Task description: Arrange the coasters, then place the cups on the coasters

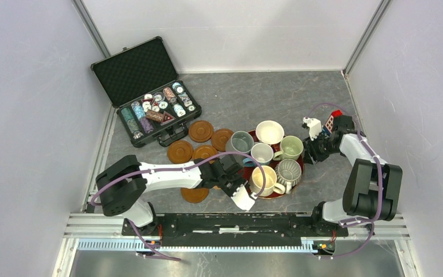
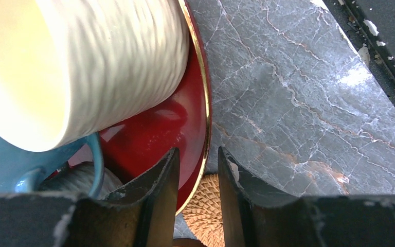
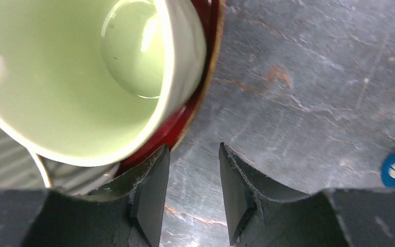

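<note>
— that tray (image 2: 154,128) is a deep glossy red, with a thin gold line round the rim.
— and the table (image 2: 298,103) is grey marble, pale veins, a few rusty ones.
— the cream mug (image 2: 123,56) is yellowish inside, rippled white outside. beside it a blue mug (image 2: 5,170).
— the green mug (image 1: 292,147) is very pale. the ribbed mug (image 1: 289,171) is grey-white.
— the coasters (image 1: 201,131) are brown, and the orange coaster (image 1: 180,152) is brighter.
— black case (image 1: 135,72), chips (image 1: 130,118) in teal, purple, white.

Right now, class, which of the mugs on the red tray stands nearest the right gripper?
The pale green mug, at the right edge of the red tray, just beside the right gripper; the other five sit farther left.
</note>
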Robot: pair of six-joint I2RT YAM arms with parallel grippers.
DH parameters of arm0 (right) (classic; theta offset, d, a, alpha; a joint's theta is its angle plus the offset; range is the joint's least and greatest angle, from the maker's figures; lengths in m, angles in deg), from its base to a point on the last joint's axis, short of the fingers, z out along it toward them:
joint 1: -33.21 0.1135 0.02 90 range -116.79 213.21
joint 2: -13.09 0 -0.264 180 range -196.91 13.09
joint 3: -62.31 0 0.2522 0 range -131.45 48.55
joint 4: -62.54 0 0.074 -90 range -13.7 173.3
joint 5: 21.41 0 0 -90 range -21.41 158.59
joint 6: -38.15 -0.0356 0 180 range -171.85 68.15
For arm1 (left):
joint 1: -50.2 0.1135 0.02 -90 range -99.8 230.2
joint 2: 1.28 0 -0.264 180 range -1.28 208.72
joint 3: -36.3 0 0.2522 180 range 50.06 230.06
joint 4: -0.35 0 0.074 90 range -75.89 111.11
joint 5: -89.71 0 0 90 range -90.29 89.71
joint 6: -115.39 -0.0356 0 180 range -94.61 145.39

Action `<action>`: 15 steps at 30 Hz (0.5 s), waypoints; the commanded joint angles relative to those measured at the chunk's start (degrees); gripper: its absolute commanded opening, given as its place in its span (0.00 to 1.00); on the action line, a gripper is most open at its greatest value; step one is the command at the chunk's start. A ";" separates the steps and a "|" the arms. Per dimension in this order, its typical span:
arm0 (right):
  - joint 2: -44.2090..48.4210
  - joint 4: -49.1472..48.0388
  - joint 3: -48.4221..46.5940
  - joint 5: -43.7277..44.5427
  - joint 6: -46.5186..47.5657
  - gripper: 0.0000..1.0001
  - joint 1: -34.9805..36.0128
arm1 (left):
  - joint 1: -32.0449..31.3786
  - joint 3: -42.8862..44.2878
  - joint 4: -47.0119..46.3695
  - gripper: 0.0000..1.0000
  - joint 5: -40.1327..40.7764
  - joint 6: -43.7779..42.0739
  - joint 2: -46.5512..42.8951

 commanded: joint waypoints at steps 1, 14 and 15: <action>0.81 0.21 0.17 -6.30 -2.31 0.46 1.17 | -0.18 1.37 -1.25 0.40 0.55 -2.86 1.31; -1.68 -5.76 3.55 -0.35 -7.03 0.26 3.77 | -0.09 2.72 -4.09 0.27 2.03 -2.07 4.33; -1.76 -6.29 3.38 0.22 -7.66 0.24 3.77 | -0.04 3.05 -4.39 0.25 2.53 -1.84 4.73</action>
